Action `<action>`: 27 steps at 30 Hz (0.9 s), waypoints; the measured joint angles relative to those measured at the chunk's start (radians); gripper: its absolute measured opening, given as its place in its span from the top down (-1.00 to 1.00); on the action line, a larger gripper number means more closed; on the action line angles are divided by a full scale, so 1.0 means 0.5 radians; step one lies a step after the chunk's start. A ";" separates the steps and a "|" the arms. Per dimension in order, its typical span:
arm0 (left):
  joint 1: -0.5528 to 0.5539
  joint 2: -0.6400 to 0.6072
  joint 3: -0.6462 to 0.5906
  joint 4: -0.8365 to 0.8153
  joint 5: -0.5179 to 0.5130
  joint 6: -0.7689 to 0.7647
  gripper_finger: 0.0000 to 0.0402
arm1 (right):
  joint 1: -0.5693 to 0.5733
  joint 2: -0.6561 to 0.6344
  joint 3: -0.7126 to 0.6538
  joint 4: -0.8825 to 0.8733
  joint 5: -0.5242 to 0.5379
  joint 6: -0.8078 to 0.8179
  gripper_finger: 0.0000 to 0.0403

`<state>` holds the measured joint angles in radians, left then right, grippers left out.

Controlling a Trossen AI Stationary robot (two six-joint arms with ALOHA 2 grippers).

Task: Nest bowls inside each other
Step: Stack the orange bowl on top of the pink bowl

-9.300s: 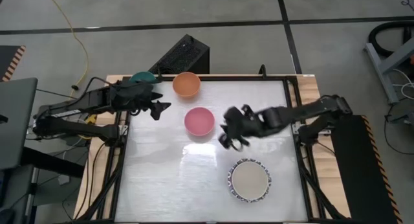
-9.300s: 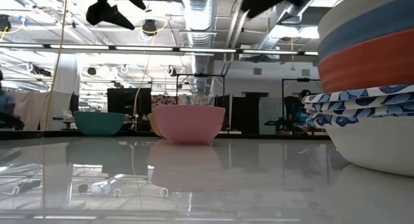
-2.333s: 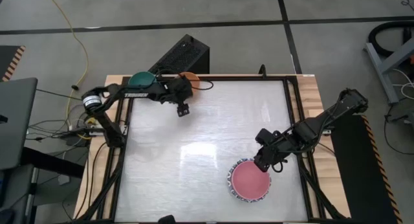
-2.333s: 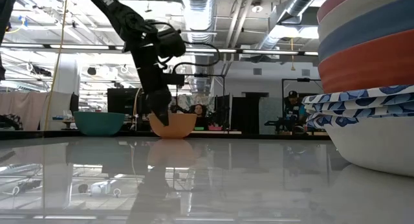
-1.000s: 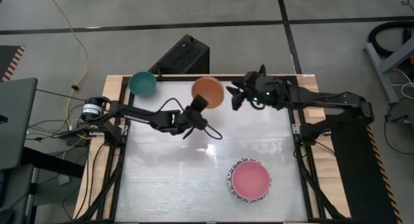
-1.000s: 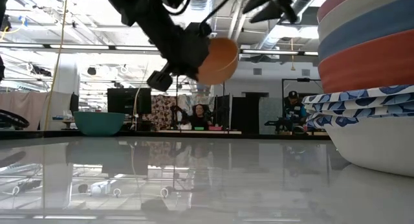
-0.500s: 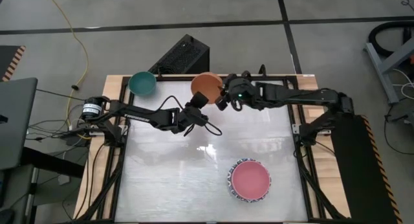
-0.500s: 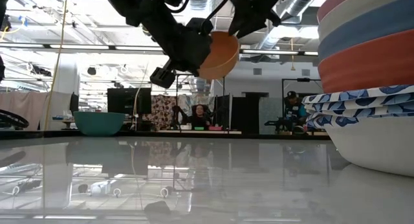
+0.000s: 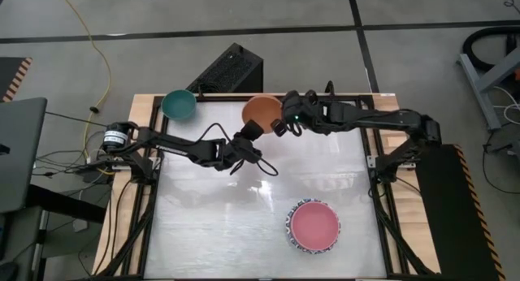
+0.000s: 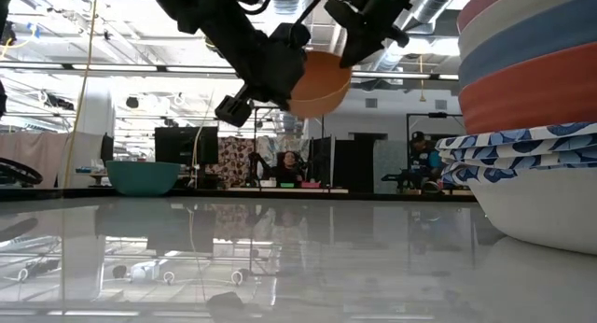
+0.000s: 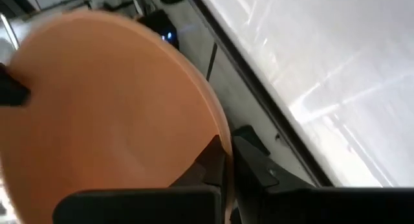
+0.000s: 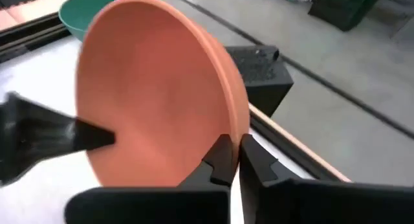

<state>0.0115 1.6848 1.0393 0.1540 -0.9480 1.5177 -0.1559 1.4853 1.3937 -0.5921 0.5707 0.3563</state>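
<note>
The orange bowl (image 9: 262, 111) hangs in the air over the table's far edge, opening upward and slightly tilted, also seen in the low view (image 10: 317, 84). My left gripper (image 9: 253, 128) is shut on its near-left rim, and my right gripper (image 9: 279, 124) is shut on its right rim. A teal bowl (image 9: 179, 104) rests on its base at the far left corner. A stack of nested bowls with a pink one on top (image 9: 313, 225) stands at the near right, with blue-and-white patterned rims low in the stack (image 10: 508, 147). My left gripper pinches the orange bowl's rim (image 11: 220, 130), one finger inside the bowl and one outside. It reaches in from the table's left and near side, about level. The bowl is lifted clear of the table. My right gripper pinches the rim on the opposite side (image 12: 238, 123), one finger inside and one outside. It comes from the table's right, slanting down. The bowl hangs clear between both grippers.
A black box (image 9: 231, 70) sits just beyond the table's far edge. The white tabletop (image 9: 244, 208) lies bare between the held bowl and the stack. People and equipment show in the room beyond in the low view.
My right gripper has moved toward the table's far edge, up to the orange bowl, tipped downward, and shut on its rim. My left gripper has moved down and toward the table's right and shut, holding the bowl lifted; the bowl has tipped a little.
</note>
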 joint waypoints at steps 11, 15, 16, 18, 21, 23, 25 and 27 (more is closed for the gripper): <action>-0.029 0.003 0.046 0.065 0.166 -0.281 0.73 | -0.025 0.010 0.000 -0.083 -0.106 0.102 0.97; -0.044 -0.009 0.089 0.065 0.157 -0.371 0.44 | -0.036 0.003 -0.001 -0.087 -0.122 0.102 0.98; -0.054 -0.025 0.097 0.064 0.153 -0.408 0.36 | -0.038 0.000 -0.001 -0.091 -0.136 0.103 0.98; -0.070 -0.064 0.099 0.063 0.126 -0.479 0.21 | -0.050 -0.019 -0.001 -0.102 -0.169 0.111 0.98; -0.096 -0.153 0.103 -0.027 0.064 -0.643 0.00 | -0.078 -0.056 -0.001 -0.126 -0.274 0.124 0.98; -0.120 -0.221 0.106 -0.108 0.035 -0.778 -0.12 | -0.104 -0.084 -0.001 -0.146 -0.345 0.128 0.98; -0.150 -0.295 0.107 -0.161 0.016 -0.904 -0.22 | -0.130 -0.105 -0.002 -0.145 -0.416 0.129 0.98; -0.171 -0.351 0.111 -0.161 0.026 -1.014 -0.30 | -0.158 -0.116 -0.002 -0.138 -0.465 0.127 0.98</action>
<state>-0.0742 1.5091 1.0946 0.0734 -0.9348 1.0106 -0.2350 1.4271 1.3930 -0.6609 0.3383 0.4198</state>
